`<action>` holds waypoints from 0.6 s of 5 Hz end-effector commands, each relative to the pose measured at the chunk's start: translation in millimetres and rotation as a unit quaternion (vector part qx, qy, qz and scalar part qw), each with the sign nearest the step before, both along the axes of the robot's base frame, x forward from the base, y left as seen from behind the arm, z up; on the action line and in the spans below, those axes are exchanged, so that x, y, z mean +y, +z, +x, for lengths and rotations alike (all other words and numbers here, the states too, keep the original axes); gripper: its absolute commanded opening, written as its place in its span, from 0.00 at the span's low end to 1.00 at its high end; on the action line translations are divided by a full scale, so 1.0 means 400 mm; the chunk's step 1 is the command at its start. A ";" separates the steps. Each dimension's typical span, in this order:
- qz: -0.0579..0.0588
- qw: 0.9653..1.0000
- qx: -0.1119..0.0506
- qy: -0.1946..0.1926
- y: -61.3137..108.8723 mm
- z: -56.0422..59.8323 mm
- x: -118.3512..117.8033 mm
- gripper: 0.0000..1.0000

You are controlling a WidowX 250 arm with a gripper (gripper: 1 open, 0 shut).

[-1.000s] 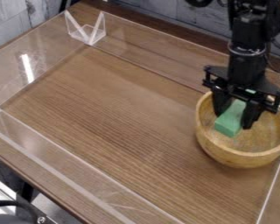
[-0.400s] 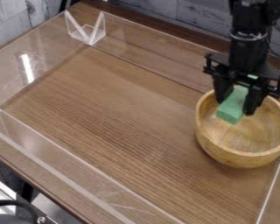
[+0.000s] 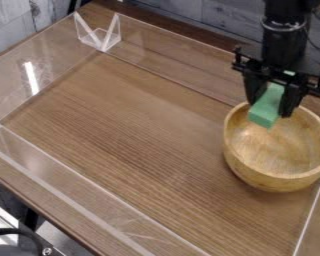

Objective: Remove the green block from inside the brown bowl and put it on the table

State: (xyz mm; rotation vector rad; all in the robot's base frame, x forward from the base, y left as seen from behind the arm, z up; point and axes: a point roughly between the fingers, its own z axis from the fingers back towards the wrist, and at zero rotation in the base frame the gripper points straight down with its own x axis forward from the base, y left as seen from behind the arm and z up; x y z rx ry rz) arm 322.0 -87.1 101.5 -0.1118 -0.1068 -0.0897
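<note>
My gripper (image 3: 270, 103) hangs from the black arm at the right, shut on the green block (image 3: 267, 107). The block hangs upright between the fingers, its lower end still below the far rim of the brown bowl (image 3: 276, 150). The bowl is a round light wooden one and stands on the table (image 3: 136, 130) near its right edge, with nothing else showing inside it. The tabletop is brown wood grain and spreads out to the left of the bowl.
Low clear acrylic walls (image 3: 69, 205) edge the table at the front, left and back. A clear folded stand (image 3: 99, 32) sits at the back left corner. The table's right edge runs close past the bowl.
The gripper has risen with the green block, lifting it from inside the bowl to partly above the rim. The bowl has stayed in place.
</note>
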 end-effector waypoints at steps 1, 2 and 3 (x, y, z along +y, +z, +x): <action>-0.008 0.998 -0.064 0.012 0.099 0.033 0.014 0.00; -0.007 0.997 -0.075 0.018 0.115 0.037 0.022 0.00; -0.006 0.996 -0.089 0.025 0.137 0.041 0.037 0.00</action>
